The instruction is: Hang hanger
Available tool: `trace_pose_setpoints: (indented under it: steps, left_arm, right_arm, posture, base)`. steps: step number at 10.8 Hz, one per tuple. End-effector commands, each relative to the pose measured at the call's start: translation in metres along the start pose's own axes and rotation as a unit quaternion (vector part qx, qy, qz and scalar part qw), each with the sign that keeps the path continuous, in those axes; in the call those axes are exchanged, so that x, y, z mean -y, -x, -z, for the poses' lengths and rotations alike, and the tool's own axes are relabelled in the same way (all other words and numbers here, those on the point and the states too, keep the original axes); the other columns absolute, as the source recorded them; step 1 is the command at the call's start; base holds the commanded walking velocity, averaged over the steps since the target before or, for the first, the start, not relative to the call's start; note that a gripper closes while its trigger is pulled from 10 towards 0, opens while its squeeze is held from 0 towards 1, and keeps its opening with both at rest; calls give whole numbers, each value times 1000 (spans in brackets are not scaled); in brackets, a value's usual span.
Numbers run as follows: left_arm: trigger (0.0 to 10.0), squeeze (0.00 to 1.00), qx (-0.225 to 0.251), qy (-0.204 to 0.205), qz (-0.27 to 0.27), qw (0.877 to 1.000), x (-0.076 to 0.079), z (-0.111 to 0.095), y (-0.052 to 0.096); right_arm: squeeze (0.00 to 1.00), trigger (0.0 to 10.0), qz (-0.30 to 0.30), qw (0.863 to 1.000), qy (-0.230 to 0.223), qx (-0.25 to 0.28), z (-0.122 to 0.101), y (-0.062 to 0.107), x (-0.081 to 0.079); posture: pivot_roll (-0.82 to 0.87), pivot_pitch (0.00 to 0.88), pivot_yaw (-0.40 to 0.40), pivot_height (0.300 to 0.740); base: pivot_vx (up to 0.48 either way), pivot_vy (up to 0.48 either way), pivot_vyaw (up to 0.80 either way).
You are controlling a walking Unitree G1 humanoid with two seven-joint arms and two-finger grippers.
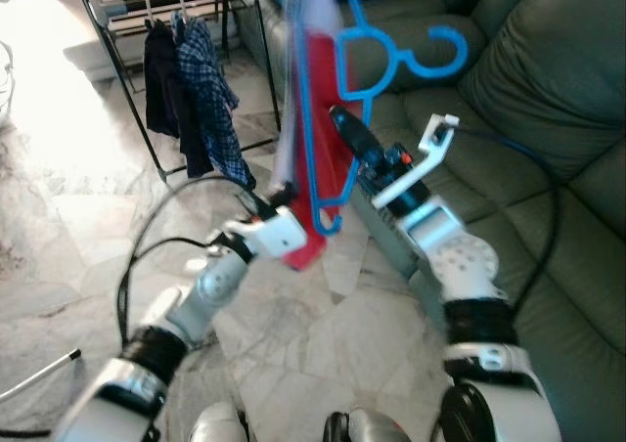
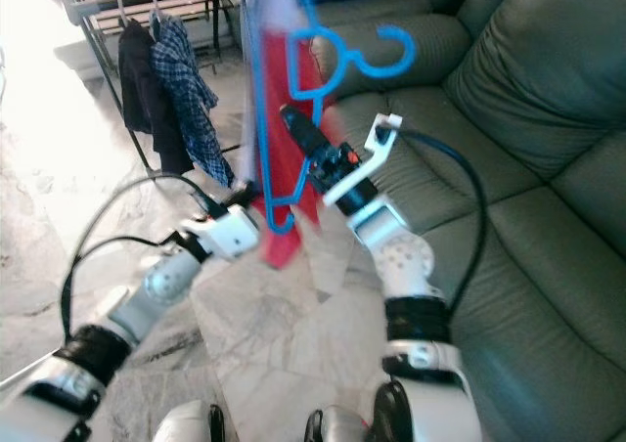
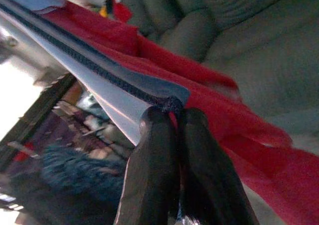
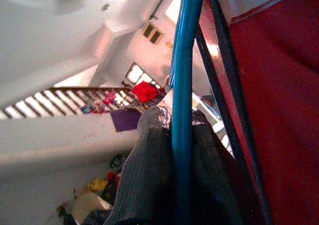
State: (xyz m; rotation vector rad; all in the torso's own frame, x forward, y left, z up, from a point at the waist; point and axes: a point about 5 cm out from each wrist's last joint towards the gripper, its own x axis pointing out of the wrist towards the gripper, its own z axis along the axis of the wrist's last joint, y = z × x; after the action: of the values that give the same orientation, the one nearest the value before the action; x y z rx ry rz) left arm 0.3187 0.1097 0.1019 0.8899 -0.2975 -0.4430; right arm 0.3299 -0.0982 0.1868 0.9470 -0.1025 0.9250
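Hanging remains undone: right pincer (image 4: 182, 135) clenches the blue plastic hanger (image 1: 391, 66) aloft, left pincer (image 3: 172, 130) pinches its red-and-white garment (image 1: 313, 119), well apart from the black clothes rack (image 1: 147, 12).

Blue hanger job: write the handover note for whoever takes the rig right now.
Right gripper: shut on the blue hanger, held up in front of the robot, hook pointing right.
Left gripper: shut on the dark-piped edge of the red and white garment that hangs on the hanger.
Drying rack: at the back left, with dark clothes and a checked shirt already on it. Grey sofa to the right.
Done: hanger with garment lifted, held in both grippers.
Left: carry it to the rack, hook it over a rail, release both grippers.
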Motion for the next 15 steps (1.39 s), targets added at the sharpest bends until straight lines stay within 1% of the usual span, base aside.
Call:
trace_pose_setpoints:
  steps: [1, 2, 3, 4, 5, 6, 7, 8, 9, 10, 11, 12, 13, 14, 15]
  left_arm:
    - [10000, 0, -19, -14, 5, 1000, 3, 9, 4]
    - [10000, 0, -27, -20, 3, 999, 3, 14, 6]
    - [10000, 0, -30, -24, 2, 999, 4, 15, 6]
    - [10000, 0, -43, -39, -18, 998, 1, 20, 7]
    - [10000, 0, -52, -49, -24, 997, -3, 25, 7]
    - [10000, 0, -62, -59, -26, 996, -9, 32, 10]
    - [10000, 0, -73, -65, -26, 995, -14, 39, 14]
    - [10000, 0, -83, -67, -22, 994, -18, 46, 18]
    - [10000, 0, -88, -60, -18, 994, -20, 51, 24]
    - [10000, 0, -80, -56, -19, 995, -23, 53, 28]
    - [10000, 0, -73, -56, -17, 996, -25, 52, 28]
    - [10000, 0, -71, -55, -11, 996, -26, 52, 29]
    - [10000, 0, -73, -48, 13, 996, -24, 55, 30]
    - [10000, 0, -83, -53, 24, 995, -23, 59, 33]
    - [10000, 0, -87, -58, 28, 994, -22, 61, 34]
  right_arm:
    - [0, 10000, -8, 999, 23, 33, -18, 1, -6]
    - [0, 10000, 69, 990, -2, 126, -40, 6, 7]
    - [0, 10000, 49, 990, -30, 131, -42, 9, 3]
    - [0, 10000, 22, 996, 87, -22, -12, 26, -2]
    - [0, 10000, 45, 988, 126, -79, -5, 42, 8]
    - [0, 10000, 74, 967, 178, -166, 2, 65, 21]
    - [0, 10000, 100, 937, 221, -250, 8, 92, 33]
    - [0, 10000, 130, 913, 244, -299, 7, 117, 42]
    - [0, 10000, 167, 888, 251, -347, 9, 140, 51]
    - [0, 10000, 171, 852, 262, -419, 17, 165, 56]
    - [0, 10000, 155, 832, 271, -458, 21, 176, 55]
    - [0, 10000, 139, 818, 271, -489, 24, 185, 54]
    - [0, 10000, 102, 795, 258, -539, 28, 200, 49]
    - [0, 10000, 59, 775, 228, -586, 25, 215, 39]
    - [0, 10000, 54, 766, 228, -598, 21, 220, 38]
  posture:
    - [-8, 82, -55, 740]
    - [-9, 80, -54, 740]
    - [-10, 77, -54, 740]
    - [-9, 75, -52, 740]
    - [-5, 75, -56, 740]
    - [-6, 76, -54, 740]
    - [-7, 77, -53, 740]
    - [-11, 80, -53, 740]
    - [-14, 81, -50, 740]
    - [-14, 81, -50, 740]
    - [-13, 87, -47, 740]
    - [-11, 88, -48, 740]
    - [-11, 88, -47, 740]
    - [-12, 89, -47, 740]
    - [-15, 91, -47, 740]
  base:
    - [0, 0, 0]
    - [0, 0, 0]
    - [0, 0, 0]
    - [0, 0, 0]
    - [0, 0, 0]
    - [0, 0, 0]
    - [0, 0, 0]
    - [0, 0, 0]
    - [0, 0, 0]
    - [0, 0, 0]
    - [0, 0, 0]
    - [0, 0, 0]
    - [0, 0, 0]
    - [0, 0, 0]
    - [0, 0, 0]
